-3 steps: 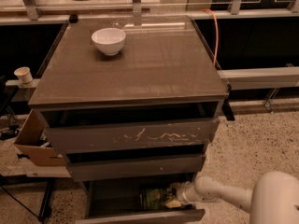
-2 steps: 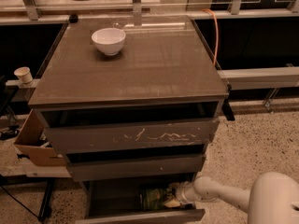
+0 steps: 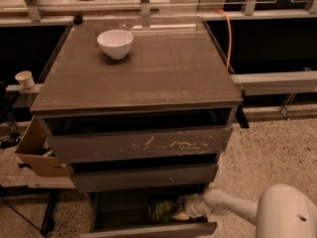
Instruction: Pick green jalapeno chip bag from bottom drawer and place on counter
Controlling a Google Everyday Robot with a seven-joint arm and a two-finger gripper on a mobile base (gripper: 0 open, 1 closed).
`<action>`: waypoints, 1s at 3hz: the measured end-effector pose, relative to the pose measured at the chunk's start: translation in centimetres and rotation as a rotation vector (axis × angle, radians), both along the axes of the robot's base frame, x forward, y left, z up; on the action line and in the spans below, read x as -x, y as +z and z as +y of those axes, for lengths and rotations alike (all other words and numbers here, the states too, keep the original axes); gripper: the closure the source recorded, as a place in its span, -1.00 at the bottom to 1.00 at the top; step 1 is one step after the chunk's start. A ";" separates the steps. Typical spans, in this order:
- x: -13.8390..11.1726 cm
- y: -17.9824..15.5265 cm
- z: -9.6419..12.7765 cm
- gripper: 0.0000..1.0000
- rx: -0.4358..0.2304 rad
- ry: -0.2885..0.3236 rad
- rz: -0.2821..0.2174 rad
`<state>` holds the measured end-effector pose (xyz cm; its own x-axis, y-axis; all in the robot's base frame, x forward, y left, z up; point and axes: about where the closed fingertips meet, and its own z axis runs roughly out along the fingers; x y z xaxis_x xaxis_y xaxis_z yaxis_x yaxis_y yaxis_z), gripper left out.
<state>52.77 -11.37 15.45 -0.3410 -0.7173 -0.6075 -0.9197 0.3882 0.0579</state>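
The bottom drawer (image 3: 148,229) is pulled open at the foot of the cabinet, dark inside. The green jalapeno chip bag (image 3: 161,209) lies in it, right of the middle. My white arm comes in from the lower right and reaches into the drawer. My gripper (image 3: 182,213) is at the bag's right end, touching it. The counter (image 3: 163,68) is the glossy grey-brown cabinet top above, with a white bowl (image 3: 115,43) at its back left.
The scratched upper drawer front (image 3: 138,146) and a middle drawer (image 3: 143,177) overhang the open drawer. A cardboard box (image 3: 34,155) sits left of the cabinet. A paper cup (image 3: 25,79) stands on a ledge at the left. An orange cable (image 3: 229,38) runs down behind the counter.
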 end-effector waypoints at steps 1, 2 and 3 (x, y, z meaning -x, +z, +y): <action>-0.4 -1.9 0.8 -0.18 0.005 0.009 0.021; -0.7 -3.1 1.4 -0.18 0.012 0.018 0.035; -0.8 -3.0 1.5 0.20 0.016 0.021 0.038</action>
